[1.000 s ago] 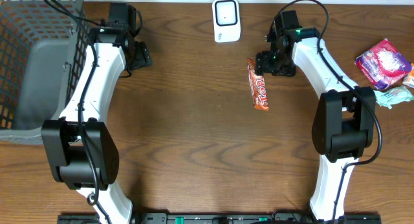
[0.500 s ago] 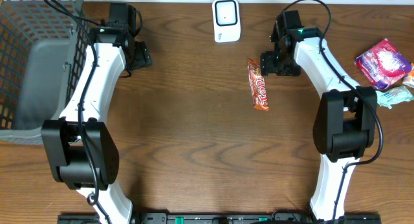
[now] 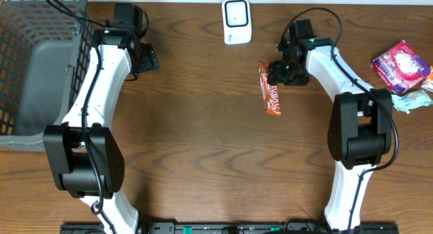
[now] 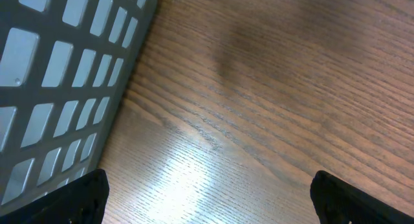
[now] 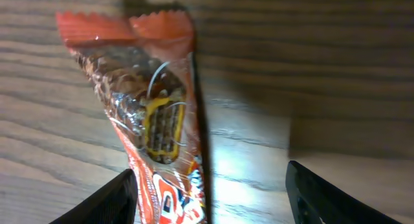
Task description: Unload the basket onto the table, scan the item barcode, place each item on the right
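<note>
An orange-red candy bar (image 3: 272, 92) lies lengthwise on the wooden table, below and right of the white barcode scanner (image 3: 237, 21) at the back edge. My right gripper (image 3: 275, 74) hovers low over the bar's far end. In the right wrist view the candy bar (image 5: 155, 120) lies between the spread fingers, close to the left one, and the right gripper (image 5: 213, 201) is open and not pressing on it. My left gripper (image 3: 149, 58) is at the back left beside the basket. In its own view the left gripper (image 4: 213, 201) is wide open over bare wood.
A grey mesh basket (image 3: 34, 65) fills the left side, its wall (image 4: 58, 75) close to the left gripper. At the right edge lie a pink-purple snack packet (image 3: 400, 65) and a teal packet (image 3: 413, 99).
The right gripper has come down slightly, over the top end of the candy bar, and its jaws have narrowed a little. The left arm has stayed still.
</note>
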You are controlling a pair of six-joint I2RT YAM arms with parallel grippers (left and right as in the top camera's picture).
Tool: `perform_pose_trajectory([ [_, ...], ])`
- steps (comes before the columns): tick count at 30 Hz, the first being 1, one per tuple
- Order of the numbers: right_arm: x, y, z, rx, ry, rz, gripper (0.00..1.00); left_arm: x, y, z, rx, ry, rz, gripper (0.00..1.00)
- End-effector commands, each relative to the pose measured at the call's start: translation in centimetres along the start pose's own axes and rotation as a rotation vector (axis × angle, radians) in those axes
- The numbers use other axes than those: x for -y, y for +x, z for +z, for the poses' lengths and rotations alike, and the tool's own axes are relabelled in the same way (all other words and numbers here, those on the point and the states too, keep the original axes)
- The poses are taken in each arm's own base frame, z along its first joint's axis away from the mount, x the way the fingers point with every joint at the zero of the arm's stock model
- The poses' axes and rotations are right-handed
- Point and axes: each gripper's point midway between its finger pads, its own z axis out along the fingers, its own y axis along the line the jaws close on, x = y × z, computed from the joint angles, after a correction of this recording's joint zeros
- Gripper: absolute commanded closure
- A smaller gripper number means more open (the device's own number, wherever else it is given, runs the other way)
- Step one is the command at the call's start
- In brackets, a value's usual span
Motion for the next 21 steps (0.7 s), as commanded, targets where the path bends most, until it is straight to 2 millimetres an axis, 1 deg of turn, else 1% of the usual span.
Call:
perform_pose_trajectory([
  [1,-1.4,0.9,0.9,-0.027,-0.051,-0.042,0.31,-0.2,0.1,-0.1,0.000,-0.010,0.003,0.01],
  [9,-2.5,1.5,1.3,-0.043,-0.053,-0.069,0.32,-0.2,0.1,-0.1,0.000,-0.010,0.003,0.01],
  [11,-2.3,1.9,1.6,-0.051,-0.040,-0.070,0.33,-0.3,0.1,-0.1,0.000,-0.010,0.003,0.01],
  [13,-1.8,2.3,1.9,-0.061,-0.013,-0.069,0.33,-0.2,0.1,-0.1,0.000,-0.010,0.003,0.01],
  [16,-1.3,3.3,2.7,-0.078,-0.001,-0.065,0.33,-0.3,0.1,-0.1,0.000,-0.010,0.003,0.01],
  [18,-1.4,3.9,3.2,-0.089,-0.010,-0.064,0.34,-0.3,0.1,-0.1,0.000,-0.010,0.003,0.01],
  [21,-1.8,4.4,3.7,-0.097,-0.042,-0.065,0.38,-0.3,0.1,-0.1,0.000,-0.010,0.003,0.01],
])
